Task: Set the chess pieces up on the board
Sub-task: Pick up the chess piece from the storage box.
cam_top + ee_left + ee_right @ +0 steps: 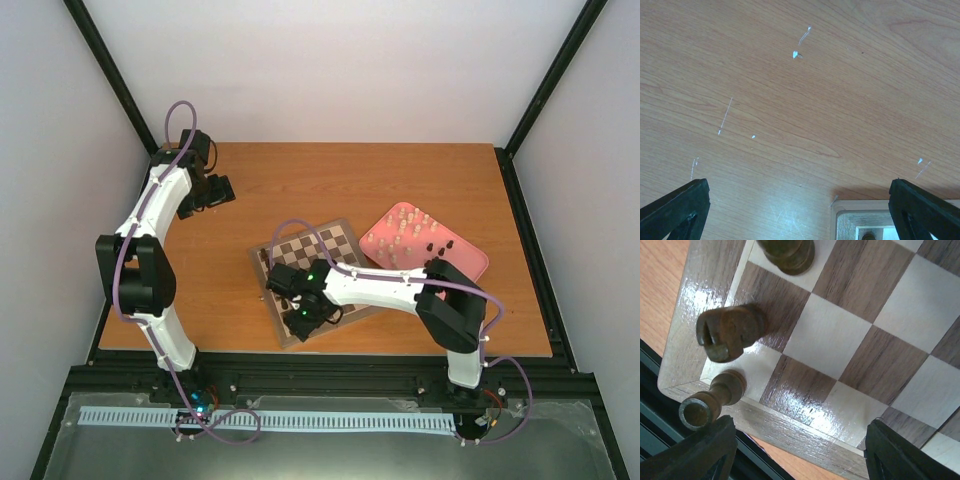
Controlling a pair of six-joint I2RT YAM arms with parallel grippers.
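Right gripper (801,440) hangs low over the near left corner of the board (850,335). Its black fingers (705,455) are spread well apart with only checks and the brown border between them, and it grips nothing. Close to the finger at the lower left of the wrist view, a small dark rook (707,402) stands on the pale corner square. On the dark square next along that edge stands a dark piece with a slotted top (730,332). On the pale square beyond it is a third dark piece (787,255), cut off by the frame. From above, the right arm (385,288) lies across the near part of the board and hides these three, while the far part shows checks and, at its left edge, dark pieces. The board sits turned at an angle on the wooden table (400,180). Just beside its right corner lies a pink tray (470,262), also askew, holding more chess pieces. A cluster of cream pieces (405,225) stands toward its far left end, with a few dark pieces (440,246) nearer its middle. Whether tray and board touch I cannot tell. At the table's far left, well apart from board and tray, the left gripper (799,192) hovers above the wood with its fingers (675,210) set wide and nothing between them
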